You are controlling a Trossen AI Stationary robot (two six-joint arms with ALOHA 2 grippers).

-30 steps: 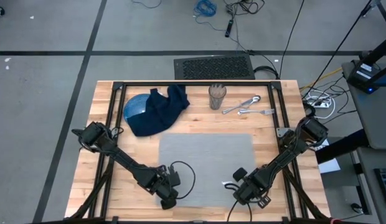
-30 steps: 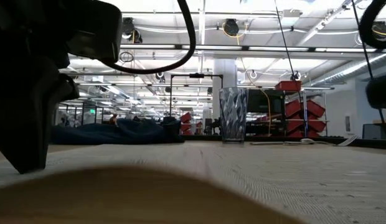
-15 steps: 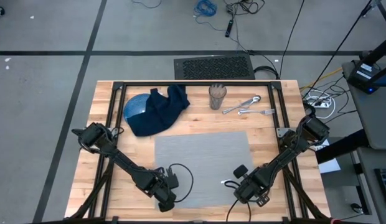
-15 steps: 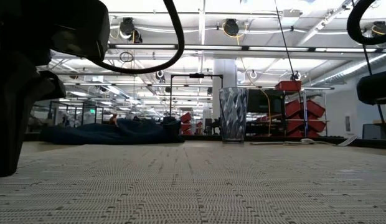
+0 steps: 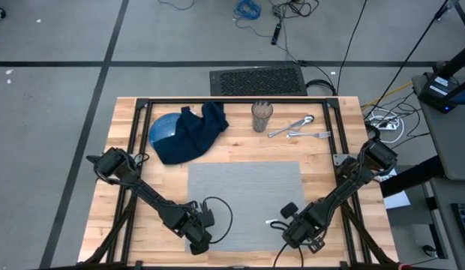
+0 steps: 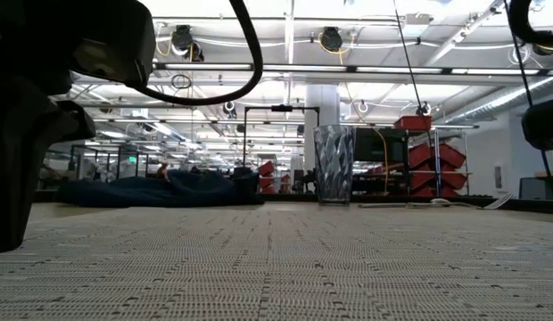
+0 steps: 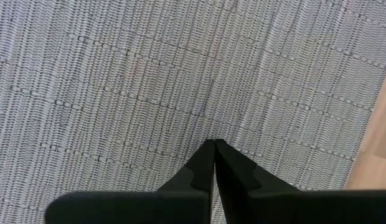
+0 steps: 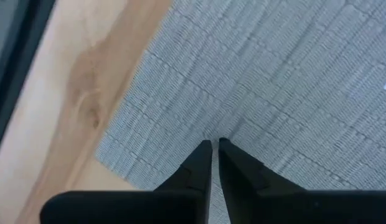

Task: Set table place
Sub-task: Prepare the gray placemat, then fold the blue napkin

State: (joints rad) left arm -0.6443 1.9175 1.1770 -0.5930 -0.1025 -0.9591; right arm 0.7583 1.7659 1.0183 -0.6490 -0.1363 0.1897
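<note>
The grey placemat (image 5: 246, 199) lies flat on the wooden table (image 5: 334, 176) and fills the foreground of the low view (image 6: 285, 259). My left gripper (image 5: 199, 241) is shut, with its tips on the mat's near-left corner area (image 7: 213, 142). It is the dark mass at the left of the low view (image 6: 18, 178). My right gripper (image 5: 296, 234) is shut, with its tips on the mat's near-right corner area (image 8: 213, 143). A navy napkin (image 5: 193, 133) lies draped over a blue plate (image 5: 162, 129) at the far left. My left gripper presses its shut fingertips down on the placemat's top face (image 7: 205, 124), close to its near-left corner, coming from above. The mat lies flat on the table there. My right gripper sets its shut fingertips on the mat's top face (image 8: 208, 124) from above, a little in from the near-right corner. The mat lies flat.
A ribbed glass (image 5: 262, 116) stands at the far middle and also shows in the low view (image 6: 334, 165). Metal cutlery (image 5: 296, 127) lies to its right. Bare wood (image 8: 87, 93) borders the mat. The black frame (image 5: 232, 102) runs along the table's far edge.
The placemat has slid a little toward the table's near and left edges. In the low view it now covers the foreground where bare wood showed a second ago. My left gripper has gone the same way with it, staying shut.
</note>
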